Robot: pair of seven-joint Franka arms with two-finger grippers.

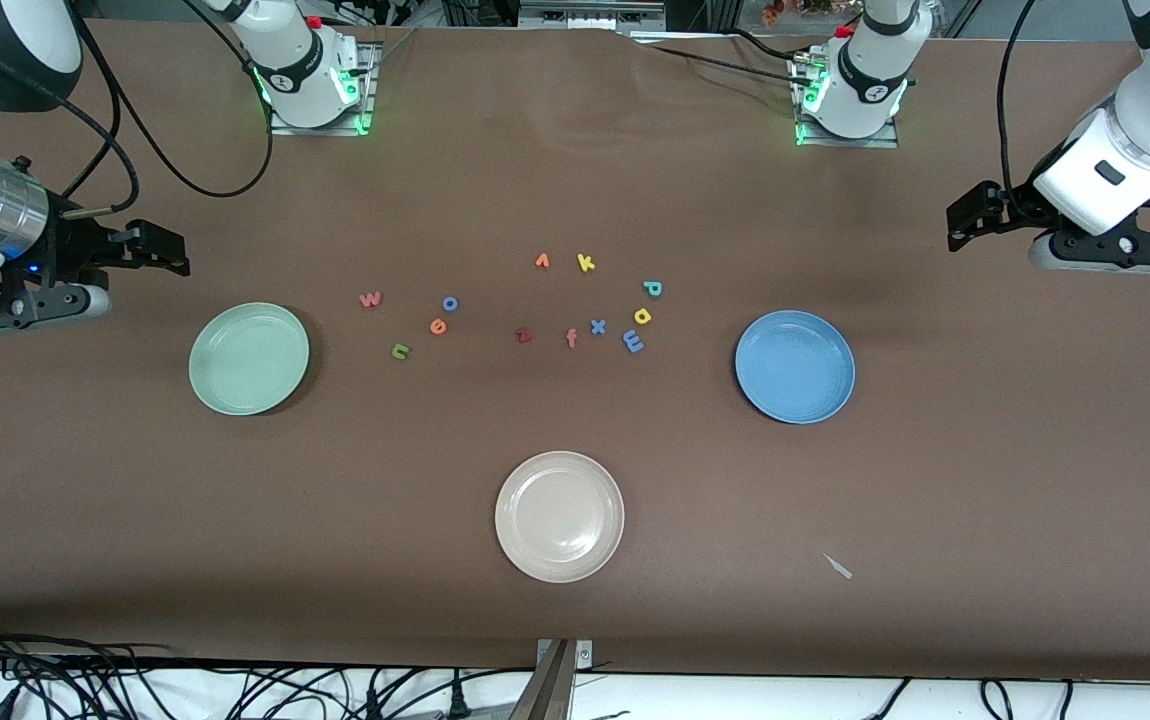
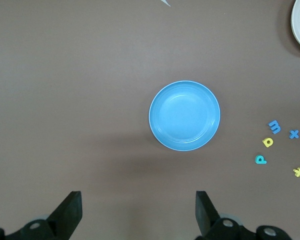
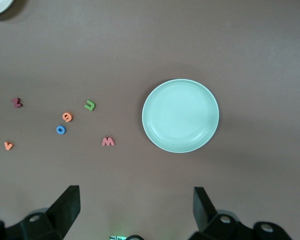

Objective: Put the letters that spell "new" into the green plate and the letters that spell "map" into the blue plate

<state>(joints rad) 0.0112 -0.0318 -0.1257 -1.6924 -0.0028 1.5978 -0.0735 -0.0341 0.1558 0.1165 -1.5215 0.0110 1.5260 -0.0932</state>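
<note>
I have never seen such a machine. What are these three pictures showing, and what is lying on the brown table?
Two robot arms stand at a table. One picture looks down from a high camera facing them; the other two come from cameras on each arm's wrist.

The left gripper hangs open over the table's end near the blue plate. The right gripper hangs open near the green plate. Neither holds anything.

Between those plates lie small foam letters, among them a pink w, green n, blue m and orange a. A beige-white plate lies nearer the front camera. All plates hold nothing.
</note>
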